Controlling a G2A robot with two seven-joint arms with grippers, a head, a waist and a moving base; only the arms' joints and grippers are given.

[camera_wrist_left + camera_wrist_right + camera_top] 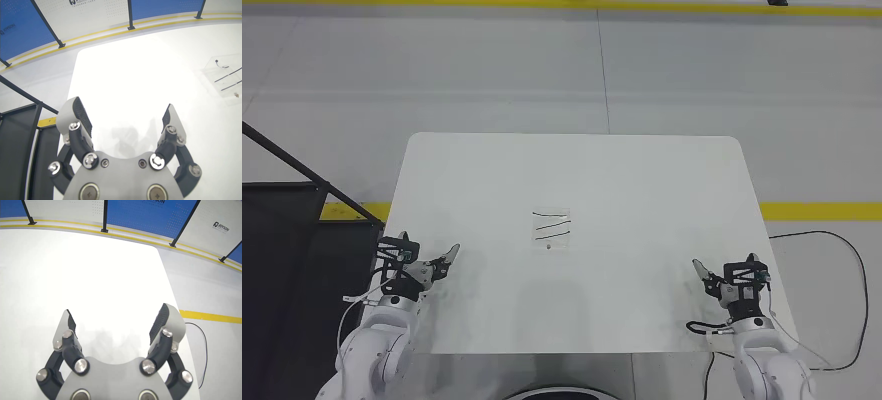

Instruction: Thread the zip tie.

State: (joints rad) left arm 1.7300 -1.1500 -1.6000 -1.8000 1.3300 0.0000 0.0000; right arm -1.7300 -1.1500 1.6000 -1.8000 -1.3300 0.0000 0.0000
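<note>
Left end effector point(122, 106) and right end effector point(115, 308) are held wide open at the near corners of the surface point(662, 180). The zip ties point(227, 75) are seen at its middle, well apart from both. One tail should be pinched low, the head kept free.

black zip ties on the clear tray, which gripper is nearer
Left. The left gripper sits to the left of the thin black zip ties; the right gripper sits farther off to their right.

Robotics test hall: a white bench point(642, 170) stands on a grey floor point(442, 60) taped with yellow safety lines point(822, 211), ringed by blue-and-white perforated partition panels point(132, 213) on black posts point(104, 215).
</note>
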